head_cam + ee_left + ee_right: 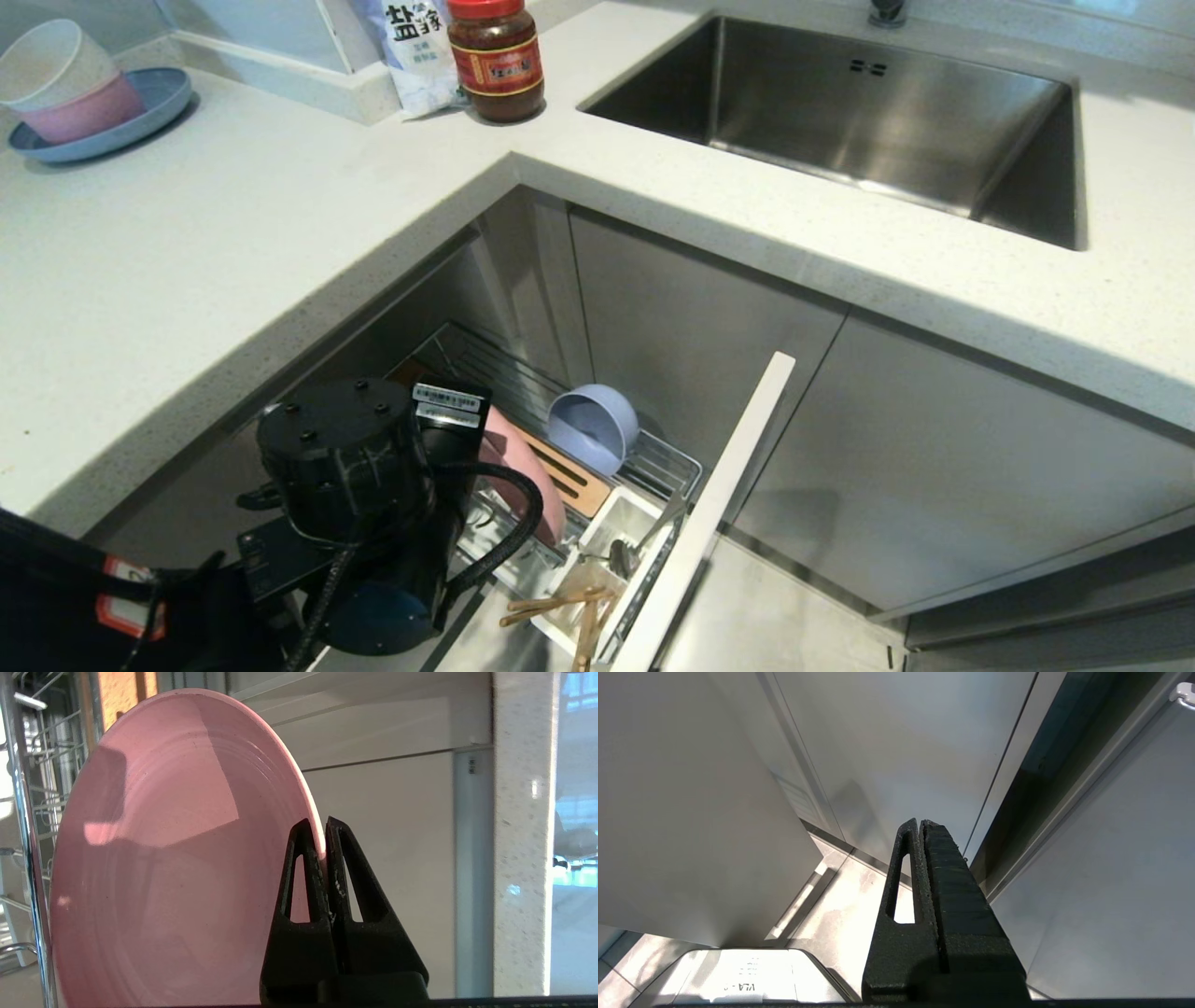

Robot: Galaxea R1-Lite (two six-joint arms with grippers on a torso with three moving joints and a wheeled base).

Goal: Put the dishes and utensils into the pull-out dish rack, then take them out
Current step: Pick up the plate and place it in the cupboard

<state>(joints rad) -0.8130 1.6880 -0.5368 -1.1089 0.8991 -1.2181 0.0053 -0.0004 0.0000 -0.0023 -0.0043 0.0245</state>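
Fingers (306, 858) of left gripper (322, 833) pinch pink plate (177, 858) rim; utensil cup (627, 519) holds spoon (624, 553); right gripper (920, 828) closed, empty

bowl (595, 427) in rack (674, 467), behind block (571, 480)

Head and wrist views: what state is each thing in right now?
Pull-out dish rack: pulled out.
Pink plate: on edge, rim pinched by the left claw.
Blue-grey bowl: tipped on its side in the rack.
Chopsticks: lying across the utensil cup.
Spoon: standing in the cup.
Right claw: shut, empty.
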